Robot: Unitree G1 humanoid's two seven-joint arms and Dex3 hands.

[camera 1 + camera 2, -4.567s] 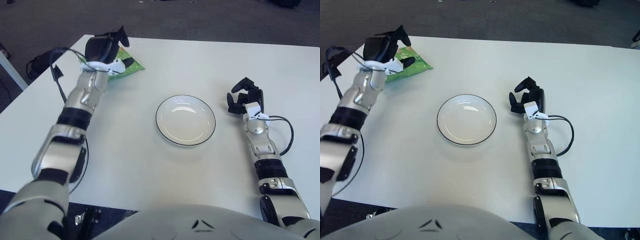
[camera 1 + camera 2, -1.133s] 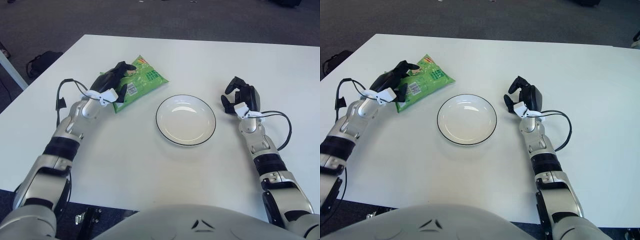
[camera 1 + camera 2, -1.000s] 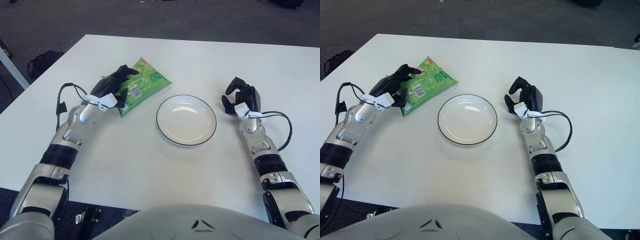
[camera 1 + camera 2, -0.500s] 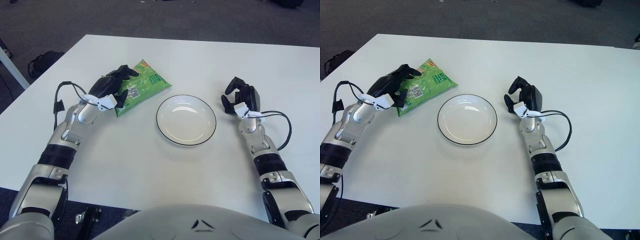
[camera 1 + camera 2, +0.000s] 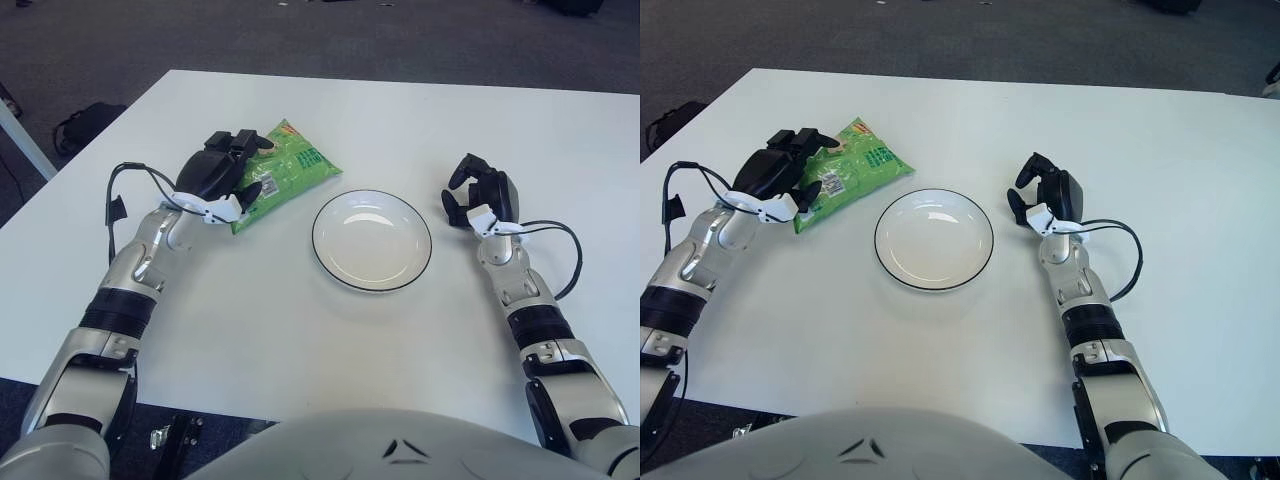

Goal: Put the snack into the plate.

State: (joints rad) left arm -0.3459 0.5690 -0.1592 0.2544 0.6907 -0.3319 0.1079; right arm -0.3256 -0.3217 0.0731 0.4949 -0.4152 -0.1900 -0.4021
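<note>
One snack bag (image 5: 283,172), one plate (image 5: 372,240), two hands

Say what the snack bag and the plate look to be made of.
Snack bag: likely thin plastic film, going by its glossy green printed surface and crinkled seams. Plate: probably glazed ceramic, possibly melamine; it is smooth, shiny white with a dark rim line. The left hand sits over the bag's end.
</note>
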